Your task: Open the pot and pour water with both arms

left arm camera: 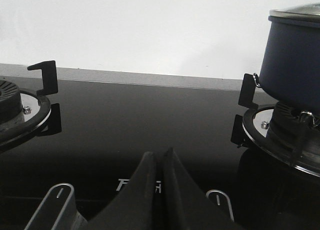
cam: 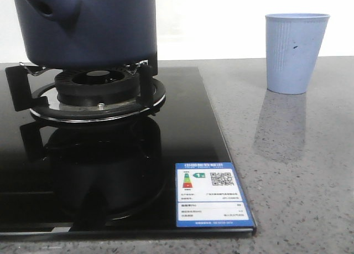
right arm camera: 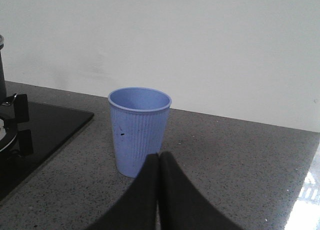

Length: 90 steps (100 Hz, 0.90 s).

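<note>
The dark navy pot [cam: 88, 27] stands on the burner grate [cam: 99, 91] of the black glass hob, its stubby handle [cam: 47, 8] pointing left. In the left wrist view the pot [left arm camera: 295, 64] carries a glass lid [left arm camera: 297, 12] with a metal rim. My left gripper [left arm camera: 161, 154] is shut and empty, low over the hob glass, apart from the pot. My right gripper [right arm camera: 159, 156] is shut and empty just in front of a light-blue ribbed cup [right arm camera: 138, 130]. Neither gripper shows in the front view.
The light-blue ribbed cup [cam: 295, 52] stands on the grey stone counter [cam: 298, 171] right of the hob [cam: 110, 171]. A second burner [left arm camera: 15, 107] lies on the hob's other side. A white wall runs behind the counter.
</note>
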Tool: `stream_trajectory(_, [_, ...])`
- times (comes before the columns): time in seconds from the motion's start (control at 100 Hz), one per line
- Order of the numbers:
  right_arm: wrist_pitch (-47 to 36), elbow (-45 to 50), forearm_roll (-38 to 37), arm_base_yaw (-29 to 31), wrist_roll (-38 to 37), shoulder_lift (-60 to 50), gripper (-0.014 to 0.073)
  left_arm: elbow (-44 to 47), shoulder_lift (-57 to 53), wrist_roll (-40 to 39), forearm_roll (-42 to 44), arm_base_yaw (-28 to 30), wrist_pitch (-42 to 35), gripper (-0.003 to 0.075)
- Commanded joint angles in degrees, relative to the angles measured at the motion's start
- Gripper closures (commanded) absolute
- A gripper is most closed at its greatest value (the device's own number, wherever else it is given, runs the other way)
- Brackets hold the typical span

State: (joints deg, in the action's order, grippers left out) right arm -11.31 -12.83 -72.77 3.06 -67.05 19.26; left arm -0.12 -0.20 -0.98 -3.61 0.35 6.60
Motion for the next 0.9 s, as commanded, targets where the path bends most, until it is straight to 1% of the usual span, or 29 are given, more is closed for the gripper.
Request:
stream_trajectory(0.0, [-1.0, -1.6, 0.52, -0.1, 0.08, 0.29, 0.0644, 0.87, -1.43, 0.15, -0.49, 0.11, -3.91, 0.0736])
stream_trajectory(0.29, [-0.74, -1.6, 0.52, -0.1, 0.08, 0.29, 0.0644, 0.87, -1.43, 0.15, -0.49, 0.11, -3.91, 0.0736])
stream_trajectory(0.45, [3.03, -1.6, 0.52, -0.1, 0.08, 0.29, 0.0644, 0.87, -1.43, 0.15, -0.49, 0.11, -3.91, 0.0736])
stream_trajectory(0.54, [3.43, -1.6, 0.64, -0.1, 0.08, 0.29, 0.0644, 0.87, -1.43, 0.15, -0.49, 0.11, -3.91, 0.0736])
stream_trajectory(0.59, [2.88, -1.47, 2.27, -0.1, 0.08, 0.29, 0.0644, 0.87, -1.43, 0.15, -0.49, 0.11, -3.91, 0.0736])
stream_trajectory(0.64, [3.48, -1.35, 5.98, -0.1, 0.6, 0.29, 0.0644, 0.87, -1.43, 0.15, -0.49, 0.11, -3.91, 0.0736])
stream_trajectory(0.68, [4.29, -1.23, 12.15, -0.1, 4.7, 0.48, 0.0644, 0.87, -1.43, 0.15, -0.49, 0.11, -3.91, 0.0736])
stream_trajectory(0.69, [4.66, -1.05, 15.04, -0.1, 5.92, 0.63, 0.0644, 0.87, -1.43, 0.15, -0.49, 0.11, -3.91, 0.0736])
stream_trajectory(0.71, [5.1, -0.95, 18.19, -0.1, 10.29, 0.82, 0.0644, 0.87, -1.43, 0.15, -0.49, 0.11, -3.91, 0.0736])
stream_trajectory(0.72, [5.22, -0.83, 21.54, -0.1, 13.84, 0.9, 0.0644, 0.87, -1.43, 0.15, -0.49, 0.11, -3.91, 0.0736])
stream_trajectory(0.73, [5.33, -0.84, 23.28, -0.1, 15.81, 0.92, 0.0644, 0.87, -1.43, 0.15, -0.49, 0.11, -3.91, 0.0736])
stream_trajectory(0.74, [5.32, -0.69, 26.84, -0.1, 19.87, 1.09, 0.0644, 0.87, -1.43, 0.15, -0.49, 0.11, -3.91, 0.0736])
stream_trajectory(0.75, [5.32, -0.56, 28.63, -0.1, 21.95, 1.24, 0.0644, 0.87, -1.43, 0.15, -0.49, 0.11, -3.91, 0.0736])
stream_trajectory(0.76, [5.32, -0.4, 32.0, -0.1, 24.06, 1.36, 0.0644, 0.87, -1.43, 0.15, -0.49, 0.11, -3.91, 0.0736])
stream_trajectory(0.77, [5.2, -0.38, 33.65, -0.1, 28.28, 1.37, 0.0644, 0.87, -1.43, 0.15, -0.49, 0.11, -3.91, 0.0736])
stream_trajectory(0.78, [5.08, -0.22, 35.25, -0.1, 30.36, 1.56, 0.0644, 0.87, -1.43, 0.15, -0.49, 0.11, -3.91, 0.0736])
stream_trajectory(0.79, [4.93, -0.05, 38.45, -0.21, 34.4, 1.53, 0.0644, 0.87, -1.43, 0.15, -0.49, 0.11, -3.91, 0.0736])
stream_trajectory(0.8, [4.91, -0.03, 40.01, -0.2, 36.35, 1.53, 0.0644, 0.87, -1.43, 0.15, -0.49, 0.11, -3.91, 0.0736])
stream_trajectory(0.81, [4.91, 0.14, 43.03, -0.2, 40.04, 1.53, 0.0644, 0.87, -1.43, 0.15, -0.49, 0.11, -3.91, 0.0736])
stream_trajectory(0.83, [4.91, 0.44, 47.36, -0.2, 43.43, 1.53, 0.0644, 0.87, -1.43, 0.15, -0.49, 0.11, -3.91, 0.0736])
stream_trajectory(0.84, [4.91, 0.42, 48.75, -0.2, 46.47, 1.53, 0.0644, 0.87, -1.43, 0.15, -0.49, 0.11, -3.91, 0.0736])
stream_trajectory(0.85, [4.91, 0.58, 50.13, -0.2, 47.87, 1.53, 0.0644, 0.87, -1.43, 0.15, -0.49, 0.11, -3.91, 0.0736])
stream_trajectory(0.86, [4.91, 0.73, 52.86, -0.2, 50.54, 1.53, 0.0644, 0.87, -1.43, 0.15, -0.49, 0.11, -3.91, 0.0736])
stream_trajectory(0.89, [5.06, 1.1, 57.97, -0.2, 55.45, 1.53, 0.0644, 0.87, -1.43, 0.15, -0.49, 0.11, -3.91, 0.0736])
